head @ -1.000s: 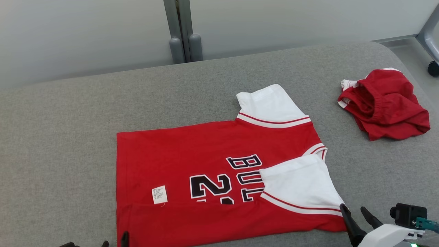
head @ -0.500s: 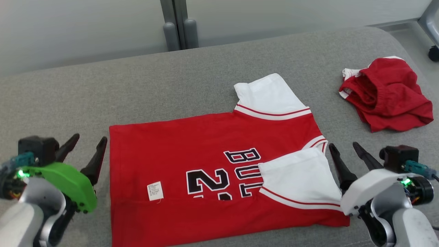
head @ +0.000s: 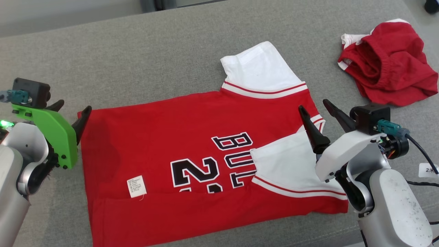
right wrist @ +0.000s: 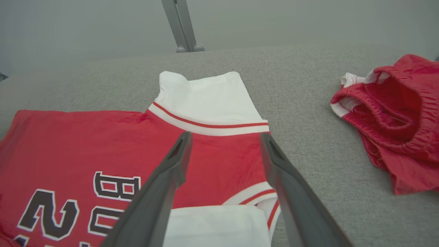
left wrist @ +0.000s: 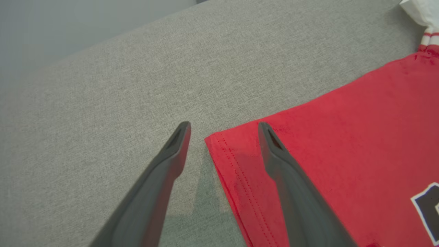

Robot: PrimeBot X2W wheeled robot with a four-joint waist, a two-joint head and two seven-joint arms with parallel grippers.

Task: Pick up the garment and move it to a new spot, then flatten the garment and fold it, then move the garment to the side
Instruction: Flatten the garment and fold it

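Both grippers have advanced: our left gripper (head: 73, 106), spread, straddles a hem corner of the jersey (head: 164, 137); our right gripper (head: 313, 104), spread, hovers over its collar, so we judge the next fold near.

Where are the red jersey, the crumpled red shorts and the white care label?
red jersey (head: 154, 137), head view, plain red body fabric.
red shorts (head: 398, 75), head view, middle of the crumpled heap.
care label (head: 137, 186), head view, middle of the white tag.

Jersey (head: 154, 137) is flat on the cushion (head: 154, 51), shorts (head: 387, 65) well off to its back right. Left gripper (head: 75, 105) at its left edge, right gripper (head: 313, 104) over its right end.
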